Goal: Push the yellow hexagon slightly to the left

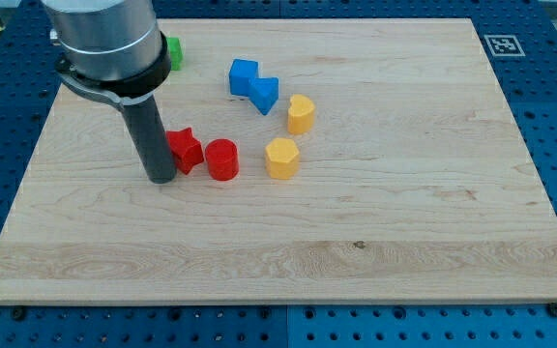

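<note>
Nearest the view's bottom stands my tip (pixel 161 179), planted on the wooden surface (pixel 375 242) just left of the red star (pixel 186 150), touching it or nearly so. No hand ends this arm, only the rod, so nothing is clenched or held.

Two yellow blocks lie right of centre: the yellow hexagon (pixel 281 158), as I judge it (its facets are hard to read), and, above it, another yellow block (pixel 301 114).

To nudge the hexagon left I should bring my tip round to its right side, meet that face squarely at mid-height of the view, and give a short, slow shove.

In the way: the red cylinder (pixel 222 159) sits just left of the hexagon, so a long push would knock into it. A blue block (pixel 253 85) lies above, and a green block (pixel 174 52) peeks from behind the arm at the view's top.
</note>
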Motion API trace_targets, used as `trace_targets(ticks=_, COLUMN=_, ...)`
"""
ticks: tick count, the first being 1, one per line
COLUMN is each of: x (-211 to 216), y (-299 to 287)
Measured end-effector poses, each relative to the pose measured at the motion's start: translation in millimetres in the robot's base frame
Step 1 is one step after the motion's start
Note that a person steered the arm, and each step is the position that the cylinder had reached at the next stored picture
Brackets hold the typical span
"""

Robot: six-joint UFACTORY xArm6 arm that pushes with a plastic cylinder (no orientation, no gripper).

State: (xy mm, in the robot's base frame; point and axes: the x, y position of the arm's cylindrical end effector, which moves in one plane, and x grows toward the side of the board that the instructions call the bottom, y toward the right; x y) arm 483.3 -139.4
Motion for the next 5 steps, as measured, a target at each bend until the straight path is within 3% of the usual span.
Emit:
trace_targets(ticks=1, x=11, y=0)
trace_targets(ticks=2, x=51, y=32)
trace_targets(ticks=3, x=51, y=99)
trace_targets(ticks=5, x=-6, y=182)
